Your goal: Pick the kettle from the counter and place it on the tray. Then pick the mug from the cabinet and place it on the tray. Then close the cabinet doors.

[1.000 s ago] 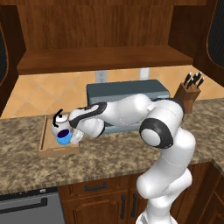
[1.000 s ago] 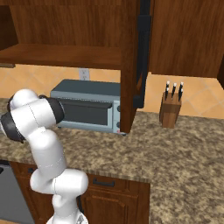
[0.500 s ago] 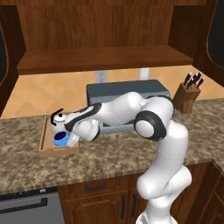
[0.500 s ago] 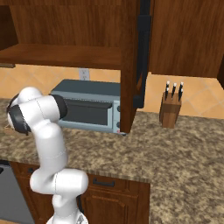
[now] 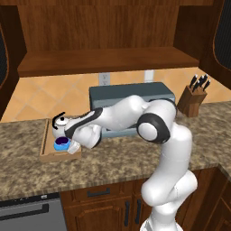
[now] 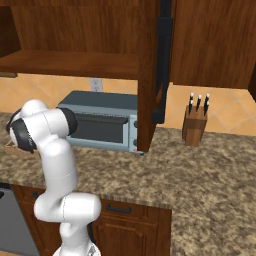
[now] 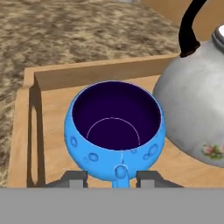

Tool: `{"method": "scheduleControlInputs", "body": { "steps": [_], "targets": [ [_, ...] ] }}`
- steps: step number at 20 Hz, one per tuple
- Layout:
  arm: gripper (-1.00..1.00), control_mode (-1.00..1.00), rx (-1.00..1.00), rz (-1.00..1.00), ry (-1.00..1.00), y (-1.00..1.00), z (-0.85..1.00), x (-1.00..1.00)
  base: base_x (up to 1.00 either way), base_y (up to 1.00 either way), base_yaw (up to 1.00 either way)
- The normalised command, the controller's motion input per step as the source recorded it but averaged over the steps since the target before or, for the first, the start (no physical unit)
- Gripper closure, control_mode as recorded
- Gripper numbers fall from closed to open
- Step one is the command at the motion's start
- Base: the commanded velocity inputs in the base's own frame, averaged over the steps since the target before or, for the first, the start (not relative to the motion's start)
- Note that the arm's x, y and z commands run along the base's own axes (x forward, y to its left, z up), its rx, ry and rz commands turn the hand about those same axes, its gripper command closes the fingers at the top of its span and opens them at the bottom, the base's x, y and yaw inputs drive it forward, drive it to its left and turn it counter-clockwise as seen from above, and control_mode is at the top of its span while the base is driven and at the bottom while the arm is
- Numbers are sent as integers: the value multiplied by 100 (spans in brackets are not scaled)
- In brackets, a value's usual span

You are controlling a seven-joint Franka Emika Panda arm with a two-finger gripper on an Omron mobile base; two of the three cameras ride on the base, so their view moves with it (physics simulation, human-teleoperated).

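Squat bright blue mug (image 7: 114, 131) with dark inside: upright in shallow light wooden tray (image 7: 26, 131), just beside round silvery-white kettle (image 7: 197, 105) with black arched handle. Two-finger gripper (image 7: 114, 176): fingers open around the mug's handle. Tray rests on speckled granite counter (image 5: 113, 162).

Toaster oven (image 6: 102, 125) against wall; knife block (image 5: 193, 97) (dark handles) right.

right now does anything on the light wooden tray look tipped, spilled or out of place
Nothing stands out. The small bright blue mug sits upright and empty inside the shallow light wooden tray, beside the round silvery-white kettle, also upright. The gripper is at the mug's handle.
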Motion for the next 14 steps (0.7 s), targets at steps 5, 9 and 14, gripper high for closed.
{"method": "scheduleControlInputs", "body": {
  "steps": [5, 9, 14],
  "targets": [
    [-100, -100, 0, -7, 0, -3, 31, -1, 0, 0, 0],
    [-100, -100, 0, -11, 0, -7, 75, -30, 0, 0, 0],
    [-100, -100, -3, -25, 9, -2, 82, -62, 0, 0, 0]
  ]
}}
